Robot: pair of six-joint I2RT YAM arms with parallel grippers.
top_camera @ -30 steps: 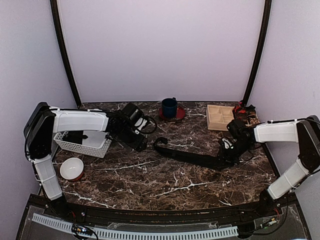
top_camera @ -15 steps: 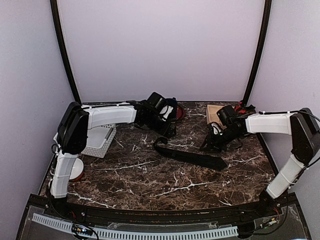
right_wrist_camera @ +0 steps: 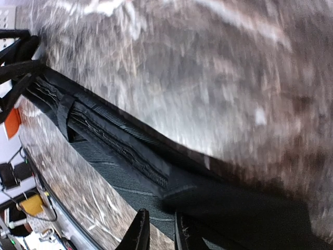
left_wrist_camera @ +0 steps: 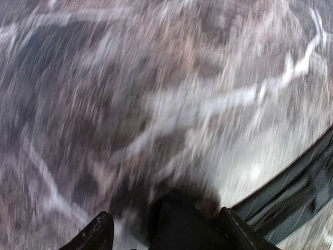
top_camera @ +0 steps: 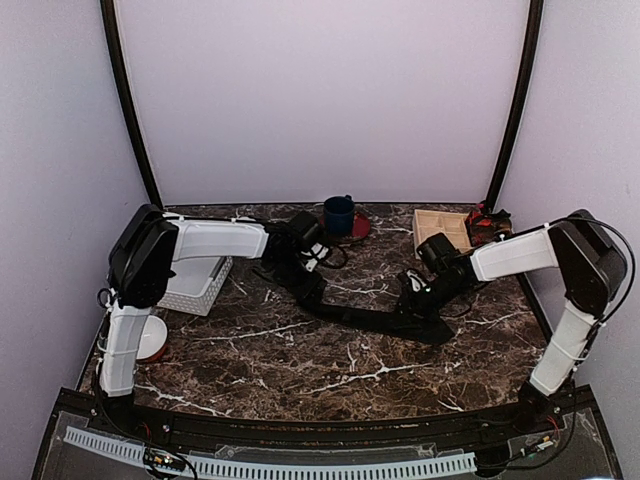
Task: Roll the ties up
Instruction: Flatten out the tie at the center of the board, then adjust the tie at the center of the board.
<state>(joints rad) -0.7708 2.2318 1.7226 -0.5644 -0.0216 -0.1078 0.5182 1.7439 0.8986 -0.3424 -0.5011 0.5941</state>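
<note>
Left claw (left_wrist_camera: 166, 233) moved to tie (top_camera: 375, 318), wide open; right claw (right_wrist_camera: 161, 232) over it, nearly shut.

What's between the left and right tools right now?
The black tie, lying stretched on the marble table from left tool to right tool; the top external view shows it.

Motion blurs the left wrist view, smearing the worktop (left_wrist_camera: 156, 104) veins. The dark mass between the tips of the left pincer (left_wrist_camera: 166, 234) may belong to the tie (left_wrist_camera: 296, 198), cut off by the right edge. From above, the left arm (top_camera: 215, 240) hides part of the basket (top_camera: 200, 290).
</note>
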